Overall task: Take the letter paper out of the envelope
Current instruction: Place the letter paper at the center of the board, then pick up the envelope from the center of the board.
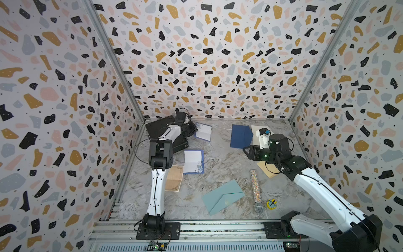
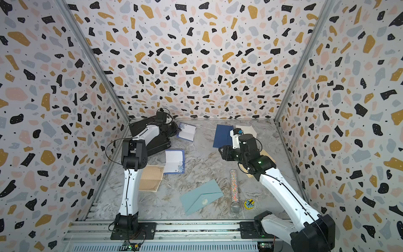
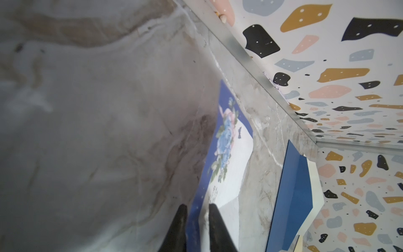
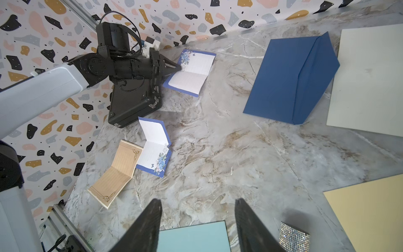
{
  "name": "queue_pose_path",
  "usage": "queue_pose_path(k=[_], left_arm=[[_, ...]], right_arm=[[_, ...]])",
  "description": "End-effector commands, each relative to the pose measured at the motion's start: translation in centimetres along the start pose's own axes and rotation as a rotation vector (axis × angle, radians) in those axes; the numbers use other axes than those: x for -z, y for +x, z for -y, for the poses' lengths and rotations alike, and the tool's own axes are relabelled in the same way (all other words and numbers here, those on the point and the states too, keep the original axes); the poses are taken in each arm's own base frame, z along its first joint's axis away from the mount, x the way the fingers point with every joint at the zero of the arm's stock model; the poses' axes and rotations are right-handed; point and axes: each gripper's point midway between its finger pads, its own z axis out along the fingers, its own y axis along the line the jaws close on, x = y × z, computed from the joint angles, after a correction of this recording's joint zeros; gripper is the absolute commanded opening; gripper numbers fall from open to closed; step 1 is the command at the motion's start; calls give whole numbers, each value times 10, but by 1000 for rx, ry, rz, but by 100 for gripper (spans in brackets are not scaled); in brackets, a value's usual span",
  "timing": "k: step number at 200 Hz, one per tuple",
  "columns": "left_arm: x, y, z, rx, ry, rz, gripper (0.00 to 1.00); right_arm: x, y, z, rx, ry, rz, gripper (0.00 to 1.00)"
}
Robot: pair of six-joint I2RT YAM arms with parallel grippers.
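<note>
**Operator:** Where's my left gripper?

**Spotter:** Your left gripper (image 3: 197, 208) sits low at the back of the table (image 1: 218, 174). Its fingers (image 3: 178, 227) are a little apart, with the blue border of the paper (image 4: 194, 72) between them. I'd call that let go rather than pinched, but the wrist view is close and blurred, so one pad may be touching.

**Operator:** And the paper?

**Spotter:** It's lying half unfolded on the table, just beside the case (image 4: 130, 104). It's well apart from the navy envelope (image 1: 241, 136), whose flap is open. The paper is out, so I'd judge the job nearly done.

**Operator:** My right?

**Spotter:** Your right gripper (image 4: 198, 203) hangs above the table near the navy envelope, spread wide with nothing in it.

**Operator:** What can bite me?

**Spotter:** If you pull the left back while it's low, a pad can catch the border. That would drag the sheet or fold its corner over, so lift first. The case lies under your forearm, and a dip there would knock it. If you swing the right across low, it could shove the navy envelope or the teal one (image 1: 222, 196).
</note>
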Motion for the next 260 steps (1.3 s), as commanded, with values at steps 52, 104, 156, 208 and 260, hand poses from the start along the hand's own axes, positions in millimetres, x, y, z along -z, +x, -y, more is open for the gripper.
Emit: queue_pose_path(k=[52, 104, 156, 208, 260], left_arm=[[56, -14, 22, -53, -55, 85, 43], [95, -14, 67, -59, 38, 128, 49], [130, 53, 106, -126, 161, 14, 46], [152, 209, 148, -289, 359, -370, 42], [152, 376, 95, -557, 232, -834, 38]], right_arm=[[3, -2, -1, 0, -3, 5, 59], [2, 6, 9, -51, 44, -17, 59], [-4, 17, 20, -131, 100, -75, 58], [0, 41, 34, -197, 188, -188, 56], [26, 60, 30, -194, 186, -250, 57]])
